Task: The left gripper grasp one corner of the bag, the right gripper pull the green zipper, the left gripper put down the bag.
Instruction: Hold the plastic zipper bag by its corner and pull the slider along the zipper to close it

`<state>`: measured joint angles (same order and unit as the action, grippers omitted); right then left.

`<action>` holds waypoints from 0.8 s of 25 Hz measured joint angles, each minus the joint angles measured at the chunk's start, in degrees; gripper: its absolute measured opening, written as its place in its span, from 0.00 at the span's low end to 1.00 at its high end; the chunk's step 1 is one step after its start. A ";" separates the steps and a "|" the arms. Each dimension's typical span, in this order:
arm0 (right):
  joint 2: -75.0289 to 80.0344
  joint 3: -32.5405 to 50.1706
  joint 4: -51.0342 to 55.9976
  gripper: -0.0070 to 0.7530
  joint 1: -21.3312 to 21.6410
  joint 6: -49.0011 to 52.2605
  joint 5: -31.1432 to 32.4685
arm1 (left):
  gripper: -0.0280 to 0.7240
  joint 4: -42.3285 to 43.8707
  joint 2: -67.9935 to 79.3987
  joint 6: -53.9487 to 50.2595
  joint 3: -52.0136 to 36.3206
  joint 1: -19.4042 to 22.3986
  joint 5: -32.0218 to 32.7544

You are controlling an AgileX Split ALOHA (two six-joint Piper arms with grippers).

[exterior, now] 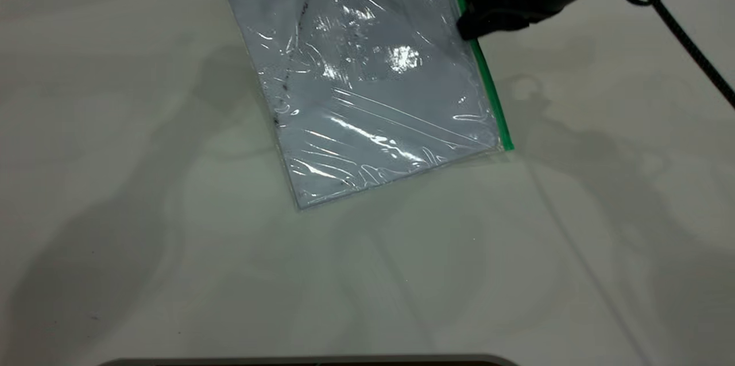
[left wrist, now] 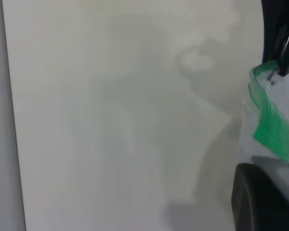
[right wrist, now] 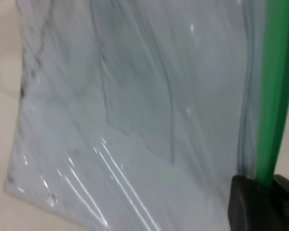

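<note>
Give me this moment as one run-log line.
bag: lifted, tilted, low corner near table | right gripper: on green zipper | left gripper: at bag's green corner | phase: zipper pull

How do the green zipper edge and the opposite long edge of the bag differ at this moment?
The green zipper is a bright opaque strip; the opposite long edge is clear plastic with a dark smudge line near it. The right gripper sits at the zipper edge, its black fingers on either side of the strip, while nothing touches the opposite edge. Both run down the tilted bag, whose lower end is at the table.
</note>
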<state>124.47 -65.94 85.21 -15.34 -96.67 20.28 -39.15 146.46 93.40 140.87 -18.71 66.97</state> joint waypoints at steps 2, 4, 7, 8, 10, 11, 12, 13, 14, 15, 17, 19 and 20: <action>0.95 0.00 -1.09 0.10 0.00 1.11 0.00 | 0.11 0.04 -0.04 -0.07 0.00 0.29 0.00; 1.57 0.00 -2.44 0.10 0.00 2.49 0.00 | 0.11 0.27 -0.04 -0.13 0.00 0.40 0.00; 1.92 0.00 -5.35 0.10 0.00 5.05 0.12 | 0.11 0.69 -0.04 -0.19 0.00 0.40 0.00; 1.98 0.00 -6.39 0.10 0.00 5.92 0.11 | 0.11 0.79 -0.04 -0.23 0.00 0.40 0.00; 2.03 0.00 -9.33 0.10 0.00 8.58 0.13 | 0.11 0.88 -0.04 -0.23 0.00 0.40 0.00; 2.03 0.00 -10.75 0.10 0.00 10.13 0.18 | 0.11 0.88 -0.04 -0.26 0.00 0.40 0.00; 2.03 0.00 -12.64 0.10 0.00 11.58 0.45 | 0.11 0.88 -0.04 -0.30 0.02 0.40 0.00; 2.03 0.00 -14.65 0.10 0.00 13.31 0.73 | 0.11 0.88 -0.04 -0.30 0.02 0.40 0.00; 2.03 0.00 -16.66 0.10 0.00 15.24 1.11 | 0.11 0.88 -0.04 -0.32 0.02 0.40 0.00; 2.03 0.00 -18.37 0.10 0.00 16.83 1.54 | 0.11 0.88 -0.04 -0.37 0.02 0.40 0.00; 2.03 0.00 -22.19 0.10 0.00 20.38 2.50 | 0.11 0.92 -0.04 -0.37 0.02 0.40 0.00; 2.03 0.00 -25.32 0.10 0.00 23.35 3.64 | 0.11 0.99 -0.04 -0.37 0.02 0.40 0.00; 2.03 0.00 -26.77 0.10 0.00 24.84 4.10 | 0.11 0.99 -0.04 -0.37 0.02 0.40 0.00</action>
<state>126.51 -65.94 58.43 -15.34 -71.83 24.38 -38.15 146.42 93.03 140.89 -18.30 66.97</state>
